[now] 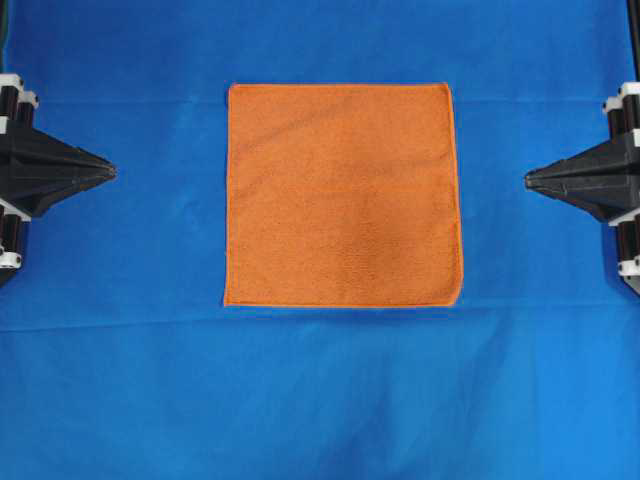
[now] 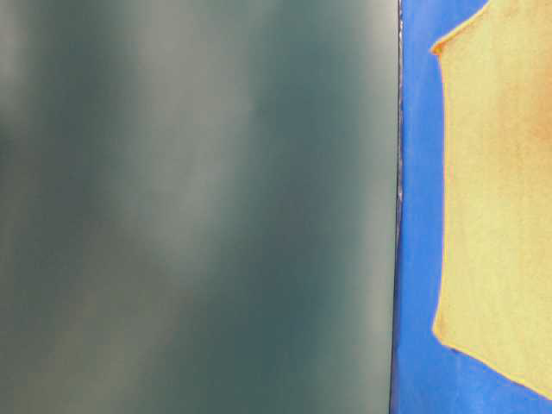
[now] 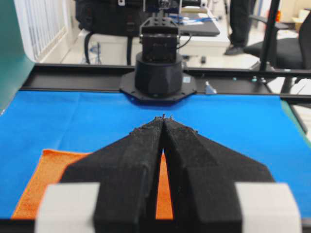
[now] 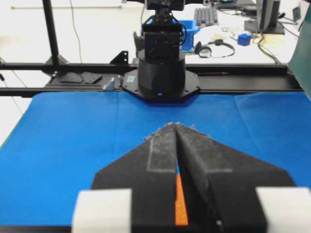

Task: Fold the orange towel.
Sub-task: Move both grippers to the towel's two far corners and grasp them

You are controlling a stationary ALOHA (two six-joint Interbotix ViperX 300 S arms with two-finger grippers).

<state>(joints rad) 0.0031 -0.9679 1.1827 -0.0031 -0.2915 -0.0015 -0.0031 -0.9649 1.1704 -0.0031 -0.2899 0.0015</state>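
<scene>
The orange towel (image 1: 343, 195) lies flat and fully spread as a square in the middle of the blue table cover (image 1: 320, 390). My left gripper (image 1: 112, 172) hovers at the left edge, shut, its tips pointing at the towel from well clear of it. At the right edge my right gripper (image 1: 528, 179) is likewise shut and apart from the towel. In the left wrist view the towel (image 3: 46, 174) shows below the shut left gripper (image 3: 164, 118). In the right wrist view only a sliver of towel (image 4: 180, 206) shows behind the shut right gripper (image 4: 173, 124). Neither gripper holds anything.
In each wrist view the opposite arm's black base (image 3: 158, 73) (image 4: 161, 73) stands at the far table edge on a black rail. A dark blurred panel (image 2: 198, 207) fills most of the table-level view, with the towel (image 2: 500, 207) at its right.
</scene>
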